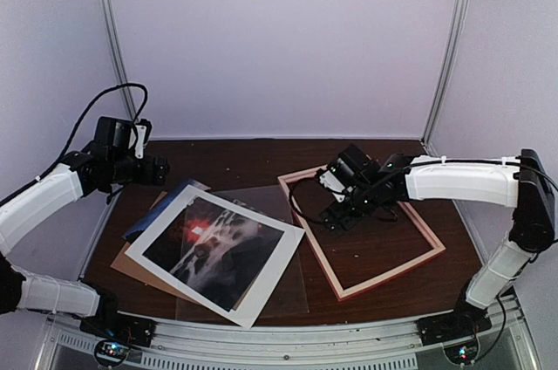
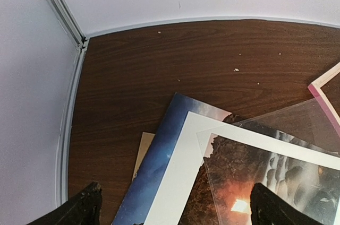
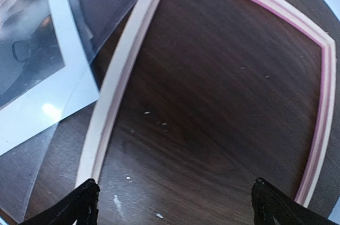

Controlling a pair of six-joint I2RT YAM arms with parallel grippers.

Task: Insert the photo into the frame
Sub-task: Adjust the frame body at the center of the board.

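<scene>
Photo point(image 1: 209, 248): dark print with a red-orange glow, lying flat on the left-centre of the table point(image 1: 244, 161), turned at an angle. It is outside the frame.

White mat point(image 1: 260, 287) lies on top of it, and the print shows through the mat's window. A blue-toned edge point(image 1: 155, 215) juts out from under the mat's far-left side. Brown cardboard point(image 1: 131, 263) is at the bottom of the pile, sticking out to the left. A clear sheet point(image 1: 288, 293) lies over the mat and spreads toward the right. Its edge runs just beside the frame's left rim; cannot tell if they overlap.

Frame point(image 1: 392, 276): thin pink rim, flat on the right half of the table. Only bare dark wood shows inside it.

Right gripper point(image 1: 334, 223) hovers over the frame's opening, near its far-left corner. The jaws are spread wide with nothing between them; the wrist view shows only table between the fingertips point(image 3: 85, 204).

Left gripper point(image 1: 162, 169) hangs above the far-left end of the pile, clear of it. Its jaws are also wide and hold nothing.
</scene>
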